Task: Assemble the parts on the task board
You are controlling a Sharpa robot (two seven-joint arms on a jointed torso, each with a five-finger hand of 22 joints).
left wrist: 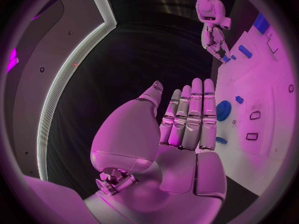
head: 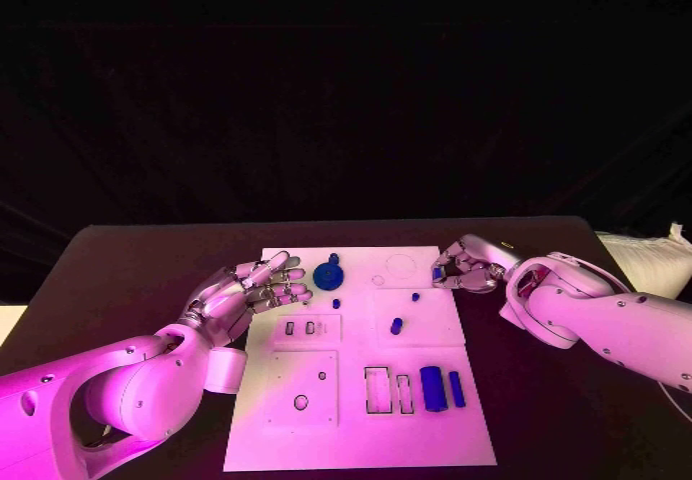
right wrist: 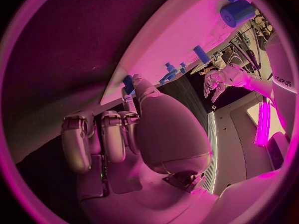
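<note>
Blue parts (head: pixel 431 384) lie scattered on the white task board (head: pixel 361 440) (mid-table), a round one (head: pixel 329 272) near its far edge. Right hand (head: pixel 464 266) pinches a small blue piece (head: pixel 438 272) there; left hand (head: pixel 257 290) hovers empty, fingers extended.

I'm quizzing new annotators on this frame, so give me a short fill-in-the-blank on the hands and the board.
1. The silver left hand, fingers apart, holds ____.
2. The silver right hand pinches a small ____ part at the white task board.
3. The round blue disc lies nearer the robot's ____ hand.
4. The two long blue cylinders lie in the board's half on the robot's ____.

Missing: nothing; blue; left; right
</note>
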